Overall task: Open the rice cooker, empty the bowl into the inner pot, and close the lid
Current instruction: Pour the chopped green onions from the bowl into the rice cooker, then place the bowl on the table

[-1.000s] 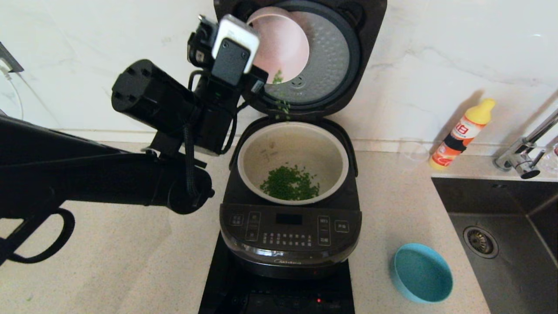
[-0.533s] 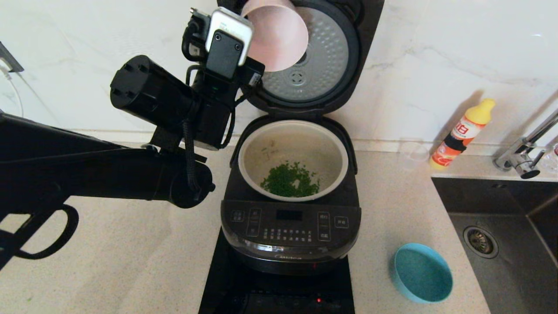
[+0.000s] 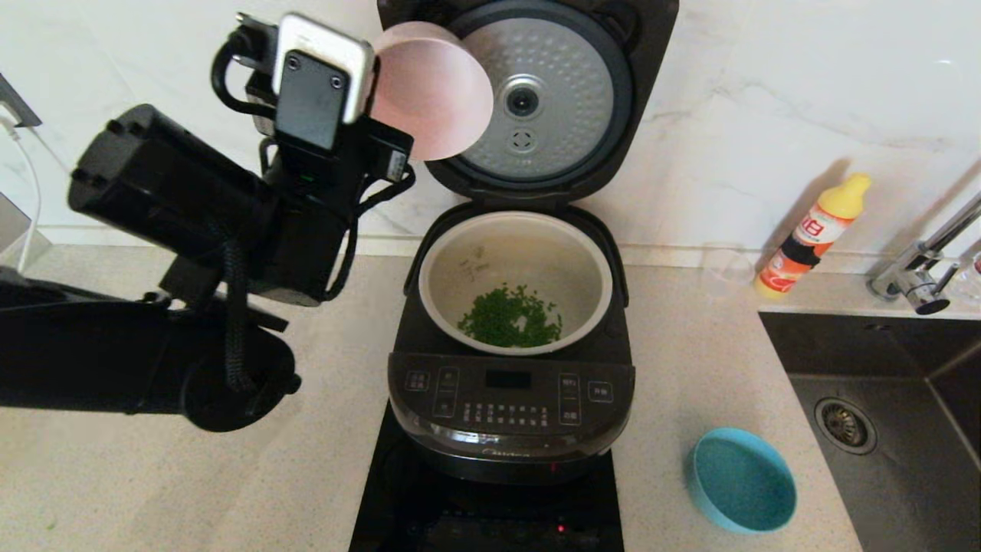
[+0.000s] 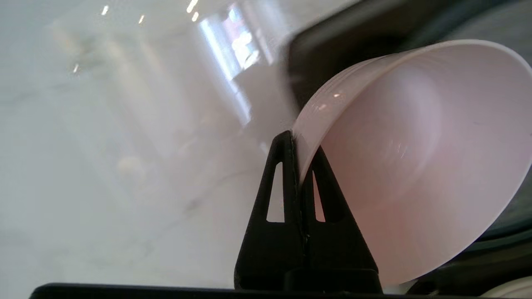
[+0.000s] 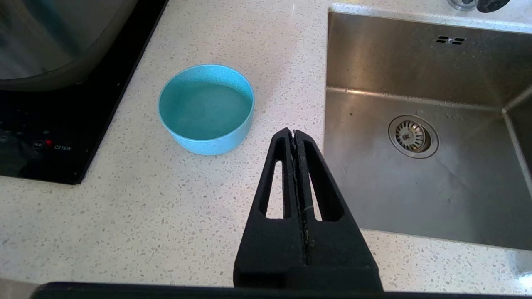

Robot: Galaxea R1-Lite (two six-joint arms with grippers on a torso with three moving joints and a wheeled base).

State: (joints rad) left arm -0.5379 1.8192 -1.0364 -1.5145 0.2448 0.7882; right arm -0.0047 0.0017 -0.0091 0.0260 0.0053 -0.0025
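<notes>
The rice cooker [image 3: 510, 368] is a large black rounded-square appliance with a front button panel and a small dark display; it stands on a black cooktop [image 3: 429, 514], and serves as the landmark here. Its lid [image 3: 529, 92] is hinged up at the back of the cooker, showing one dimpled silver-grey disc on the underside. One cream inner pot [image 3: 515, 280] sits in the cooker's cavity, with a single heap of chopped greens [image 3: 510, 318] on its floor. There are two bowls: one pale pink bowl [image 3: 431, 90], plain, smooth and empty, held tipped on its side in the air just left of the raised lid, above the cooker's left edge; and one teal bowl [image 3: 740, 479] on the counter [image 3: 690, 360] to the cooker's right, towards the front. The left gripper [image 4: 298, 143] is clenched on the pink bowl's rim, one finger inside the wall and one outside. The right gripper [image 5: 296, 139] is closed on nothing, parked over the counter right of the cooker, between the teal bowl and one steel sink [image 5: 419, 166]. One orange bottle [image 3: 811, 234] stands by the wall, well right of the cooker.
</notes>
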